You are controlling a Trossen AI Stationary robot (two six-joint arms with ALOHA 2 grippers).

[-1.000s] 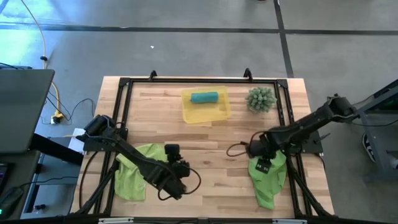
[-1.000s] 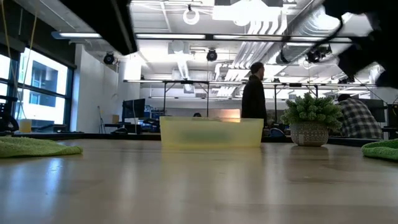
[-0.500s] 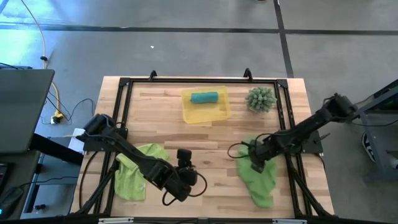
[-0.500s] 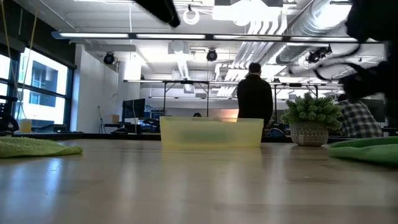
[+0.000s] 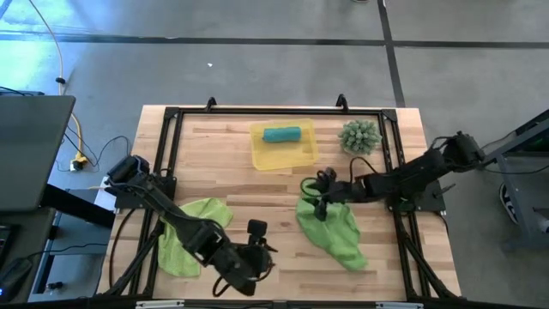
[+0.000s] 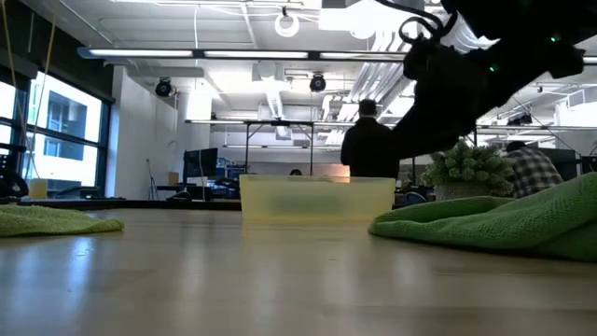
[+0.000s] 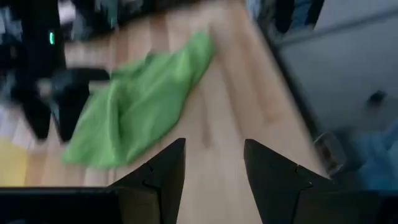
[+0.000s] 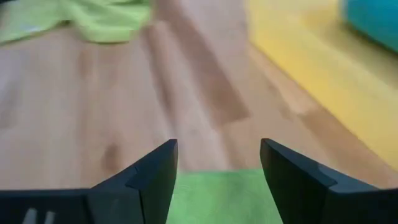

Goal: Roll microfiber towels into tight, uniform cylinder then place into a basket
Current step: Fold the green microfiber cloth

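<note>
A lime-green towel (image 5: pixel 330 225) (image 6: pixel 494 224) (image 7: pixel 137 106) lies crumpled on the table right of centre. My right gripper (image 5: pixel 319 193) (image 8: pixel 217 146) stands open over its far left edge, slanting down toward the table's left, and green cloth (image 8: pixel 217 199) shows low between its fingers. A second lime-green towel (image 5: pixel 190 233) (image 6: pixel 47 221) lies bunched at the near left. My left gripper (image 5: pixel 264 253) (image 7: pixel 211 143) hangs open and empty above the table's near middle, pointing right. A rolled teal towel (image 5: pixel 281 134) (image 8: pixel 373 15) lies in the yellow basket (image 5: pixel 296 156) (image 6: pixel 317 199). My right gripper's open fingers are over the far left edge of the right-hand towel (image 5: pixel 316 210). Whether they touch the cloth I cannot tell, since the place lies below the wrist view's frame.
A spiky green plant in a pot (image 5: pixel 359 136) (image 6: pixel 466 177) stands right of the basket at the far edge. Bare wood lies between the two green towels. A black frame rims the table. People stand in the room beyond the far edge.
My right gripper has gone toward the table's left edge and tipped up from pointing down to a slant. The right-hand towel has slid left with it and now lies longer and flatter. My left gripper has risen, tipped up and drifted toward the near edge.
</note>
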